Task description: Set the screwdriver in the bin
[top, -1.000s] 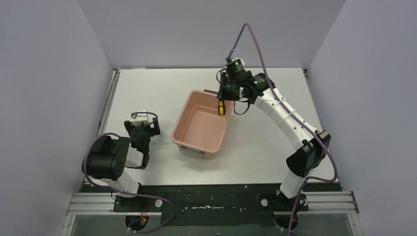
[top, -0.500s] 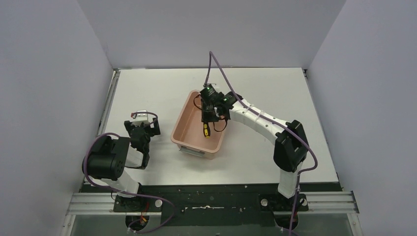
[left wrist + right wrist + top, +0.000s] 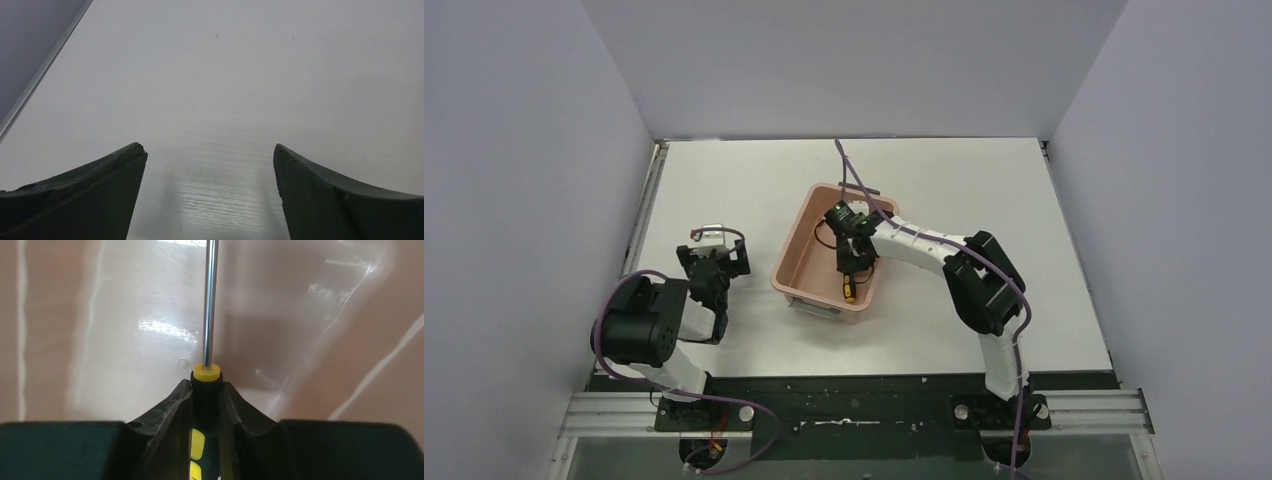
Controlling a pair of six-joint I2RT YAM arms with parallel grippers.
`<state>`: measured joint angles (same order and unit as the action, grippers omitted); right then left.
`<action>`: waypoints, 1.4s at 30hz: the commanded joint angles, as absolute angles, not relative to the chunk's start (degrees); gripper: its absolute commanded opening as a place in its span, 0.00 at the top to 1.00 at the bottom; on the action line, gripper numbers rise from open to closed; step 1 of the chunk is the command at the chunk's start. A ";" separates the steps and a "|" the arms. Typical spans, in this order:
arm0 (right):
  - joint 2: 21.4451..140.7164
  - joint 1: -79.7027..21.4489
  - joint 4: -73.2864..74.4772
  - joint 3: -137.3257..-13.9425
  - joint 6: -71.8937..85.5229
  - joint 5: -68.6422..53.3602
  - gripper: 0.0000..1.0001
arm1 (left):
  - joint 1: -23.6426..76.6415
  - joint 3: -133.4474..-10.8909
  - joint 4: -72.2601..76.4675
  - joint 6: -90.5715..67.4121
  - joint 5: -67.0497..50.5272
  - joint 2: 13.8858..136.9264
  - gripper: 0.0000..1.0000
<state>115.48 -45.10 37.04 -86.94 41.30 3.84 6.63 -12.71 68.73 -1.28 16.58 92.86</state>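
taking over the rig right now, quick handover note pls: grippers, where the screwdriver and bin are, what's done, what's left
Right gripper: jaws shut on the handle of the screwdriver, shaft pointing out ahead, low inside the bin.
Left gripper: jaws open, empty, over bare table to the left of the bin.
Done: screwdriver is gripped and within the bin's walls.
Left: open the right jaws to release it, then lift that arm clear. Whether the tip touches the bin cannot be told.
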 commanded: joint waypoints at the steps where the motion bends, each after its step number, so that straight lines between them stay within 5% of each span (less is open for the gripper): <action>1: 116.05 -45.58 33.12 -86.22 42.57 5.99 0.84 | 6.27 -14.06 70.43 -1.52 16.17 92.34 0.03; 18: 109.07 -47.92 41.83 -97.44 40.18 7.43 0.41 | 6.30 -14.06 70.37 -1.61 16.17 92.33 0.03; 20: 107.62 -48.22 43.65 -99.88 39.16 8.30 0.33 | 6.30 -14.07 70.46 -1.61 16.16 92.29 0.03; 24: 103.49 -47.93 45.84 -103.18 35.71 8.21 0.01 | 6.27 -14.06 70.38 -1.67 16.14 92.36 0.03; 33: 86.41 -43.83 38.03 -96.13 23.61 12.69 0.00 | 6.31 -14.11 70.35 -1.64 16.11 92.33 0.03; 42: 61.91 -33.72 3.80 -56.43 6.33 30.45 0.00 | 6.32 -14.06 70.34 -1.60 16.07 92.30 0.03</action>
<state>68.03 -35.90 22.48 -70.65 17.17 19.42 6.63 -12.75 68.73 -1.28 16.45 92.86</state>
